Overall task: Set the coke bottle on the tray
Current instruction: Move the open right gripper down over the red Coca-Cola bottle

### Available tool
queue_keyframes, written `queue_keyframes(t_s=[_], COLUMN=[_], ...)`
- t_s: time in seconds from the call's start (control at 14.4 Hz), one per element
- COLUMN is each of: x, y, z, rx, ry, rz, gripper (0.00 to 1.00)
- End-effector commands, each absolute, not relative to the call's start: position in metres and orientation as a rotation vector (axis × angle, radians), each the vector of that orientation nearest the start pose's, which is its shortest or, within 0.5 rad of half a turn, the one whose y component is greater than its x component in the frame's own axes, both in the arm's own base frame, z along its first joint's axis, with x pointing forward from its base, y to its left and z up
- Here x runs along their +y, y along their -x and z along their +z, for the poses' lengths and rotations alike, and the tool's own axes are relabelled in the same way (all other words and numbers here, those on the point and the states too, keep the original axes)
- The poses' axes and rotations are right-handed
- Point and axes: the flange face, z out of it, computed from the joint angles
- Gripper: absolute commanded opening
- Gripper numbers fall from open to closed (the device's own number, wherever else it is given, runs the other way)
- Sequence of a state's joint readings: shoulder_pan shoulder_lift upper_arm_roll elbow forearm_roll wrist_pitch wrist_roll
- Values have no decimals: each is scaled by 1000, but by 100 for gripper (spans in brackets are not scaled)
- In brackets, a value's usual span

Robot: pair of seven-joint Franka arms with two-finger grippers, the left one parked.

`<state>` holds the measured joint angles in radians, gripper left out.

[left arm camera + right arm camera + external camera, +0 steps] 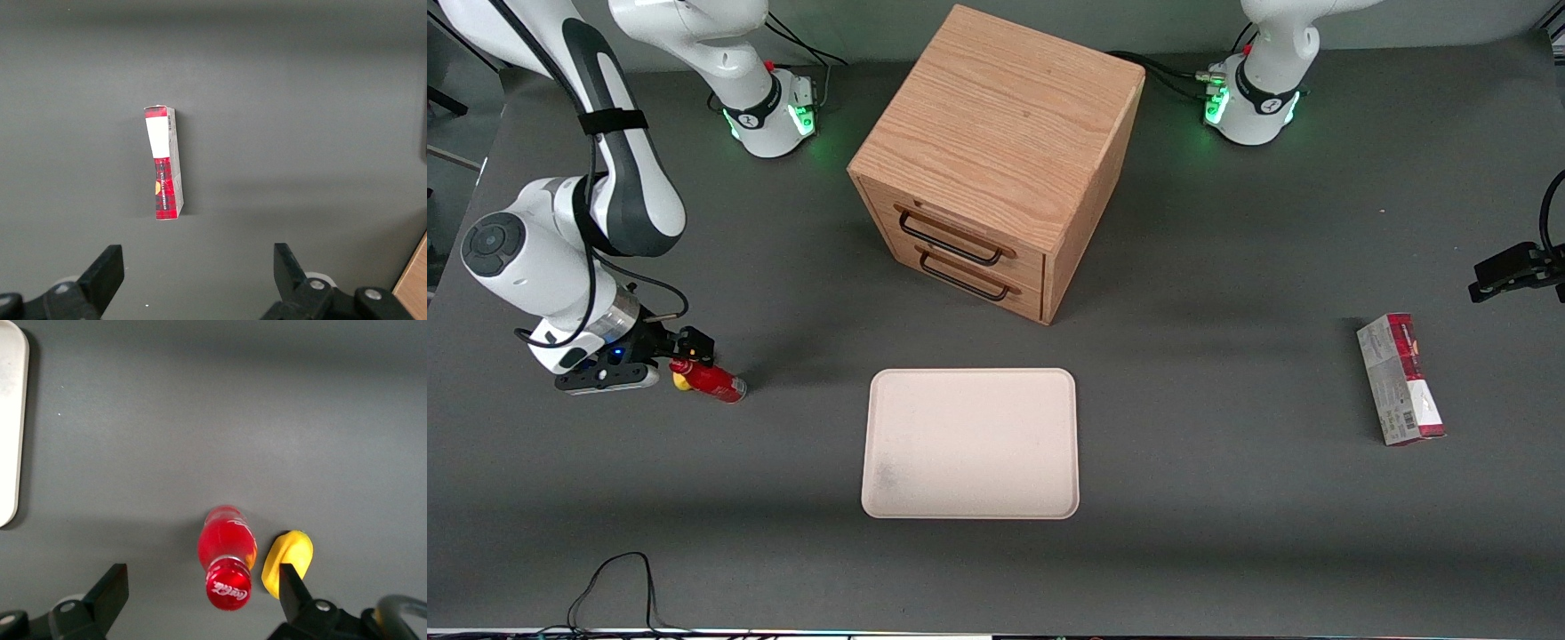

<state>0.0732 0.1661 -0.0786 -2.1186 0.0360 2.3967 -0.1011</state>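
The dark grey table (1227, 498) carries everything shown. A wooden two-drawer cabinet (996, 160) with dark wire handles stands at mid-table, farther from the front camera than the tray (969, 444) — a flat, pale beige rectangle with rounded corners and a low rim, nothing lying on it. Toward the parked arm's end lies a red-and-grey carton (1400, 378); the left wrist view alone shows its white label panel and red plaid print.

The gripper (680, 356) hangs well above the table toward the working arm's end, well apart from the tray. In the right wrist view its two black fingers (110, 593) stand wide apart, the bottle's cap between them, gripping nothing.

The coke bottle (713, 380) stands upright on the table — small, translucent red, red cap (229, 589) bearing white script, a white logo on the body. Only the right wrist view shows the lettering and the full outline of the small yellow oval object (288, 561) just beside the bottle; from the front, the yellow piece is mostly hidden.
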Motion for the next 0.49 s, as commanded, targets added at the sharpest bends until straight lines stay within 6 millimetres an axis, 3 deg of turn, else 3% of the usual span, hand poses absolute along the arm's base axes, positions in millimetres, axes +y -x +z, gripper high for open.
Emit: queue_keyframes(t_s=[0.0,0.42], x=[-4,-9], y=[-577,-578], z=[340,321], rx=[-142,-257], ry=[3118,3119], rz=[-186,-146], gripper=[100,100])
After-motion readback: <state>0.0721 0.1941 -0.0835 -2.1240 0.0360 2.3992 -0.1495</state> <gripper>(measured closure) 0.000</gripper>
